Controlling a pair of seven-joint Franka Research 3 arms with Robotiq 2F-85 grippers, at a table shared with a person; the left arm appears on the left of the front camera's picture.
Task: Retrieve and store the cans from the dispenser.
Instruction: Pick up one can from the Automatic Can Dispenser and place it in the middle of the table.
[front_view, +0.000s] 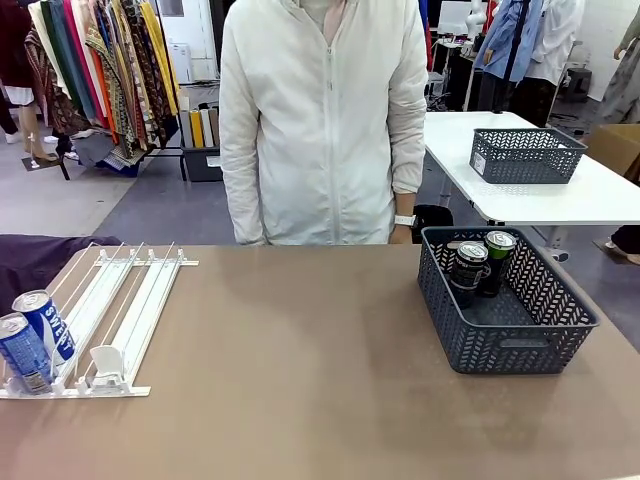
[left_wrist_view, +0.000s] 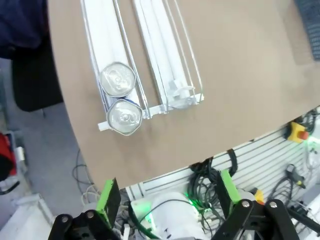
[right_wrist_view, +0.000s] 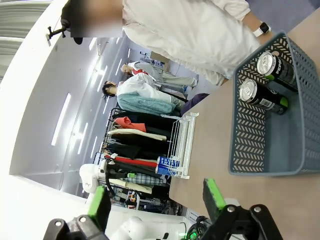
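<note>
Two blue cans (front_view: 47, 325) (front_view: 22, 352) stand in the left lane of the white dispenser (front_view: 130, 300), at its near end on the table's left. From above, in the left wrist view, their silver tops (left_wrist_view: 118, 79) (left_wrist_view: 125, 117) sit one behind the other at the dispenser's (left_wrist_view: 155, 45) end. My left gripper (left_wrist_view: 167, 195) hangs open off the table's edge, short of them, holding nothing. Two dark cans (front_view: 467, 270) (front_view: 497, 255) stand in the grey basket (front_view: 500, 345) at right. My right gripper (right_wrist_view: 156, 200) is open and empty, near the basket (right_wrist_view: 247, 140) with its dark cans (right_wrist_view: 270, 65) (right_wrist_view: 255, 92).
A person in a white jacket (front_view: 320, 120) stands at the far side of the table. A white pusher block (front_view: 105, 365) sits at the near end of the dispenser's right lane. A second grey basket (front_view: 525, 155) lies on a white table behind.
</note>
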